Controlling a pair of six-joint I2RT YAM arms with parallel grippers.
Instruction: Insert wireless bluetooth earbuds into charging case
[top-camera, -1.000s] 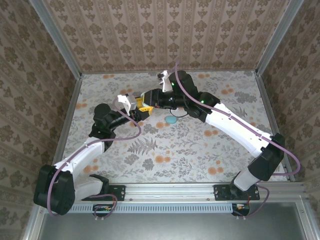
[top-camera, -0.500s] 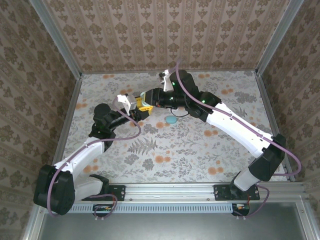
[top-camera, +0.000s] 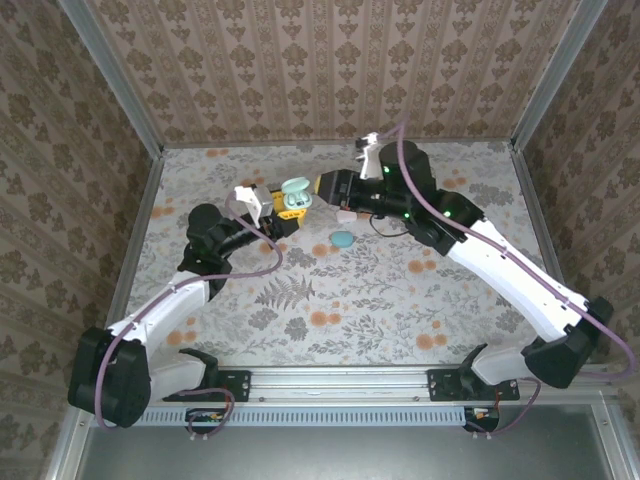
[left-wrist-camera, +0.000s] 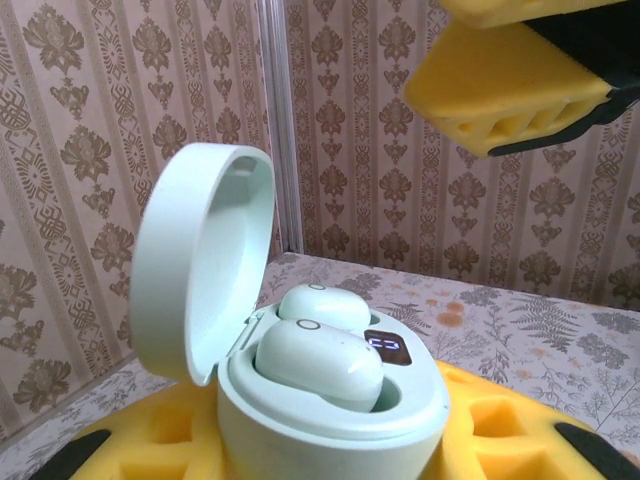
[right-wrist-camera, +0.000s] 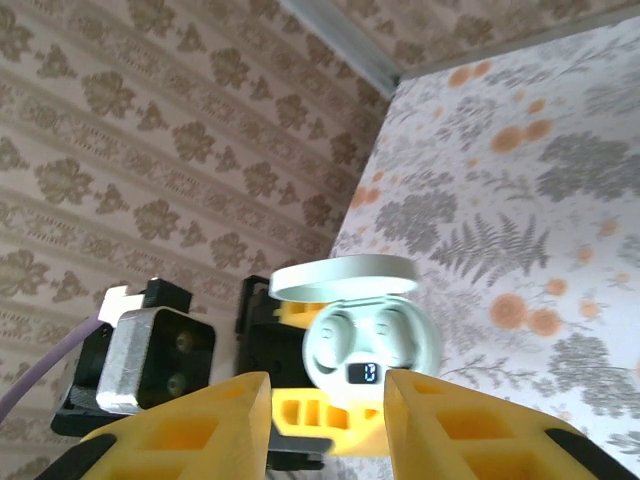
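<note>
The right arm has swung back toward the right of the top view. Its gripper (right-wrist-camera: 328, 388), which covered the case a second ago, now stands just to the right of it, and the open case (left-wrist-camera: 330, 400) shows from above. The left arm has barely shifted.

The left gripper (top-camera: 287, 212) pinches the case between its yellow pads, holding it upright above the worktop (top-camera: 400, 300) in the upper middle of the top view. In the left wrist view the case sits low and centre, with a pad on each side of its base. The lid (left-wrist-camera: 200, 260) stands open, hinged at the left and tilted back.

Both earbuds (left-wrist-camera: 320, 360) lie in the case, pale mint like the shell. One is nearer the camera, the other is just behind it, and their rounded backs rise above the rim. A small dark display (left-wrist-camera: 388, 347) with lit digits sits on the rim just to their right.

The right gripper is spread, its two yellow fingers apart with nothing between them. In its own wrist view they frame the case from below. In the left wrist view they hang at the upper right, clear of the case and not touching it.

A teal oval (top-camera: 342, 239) lies flat on the worktop, near the case and just below the right gripper in the top view.
</note>
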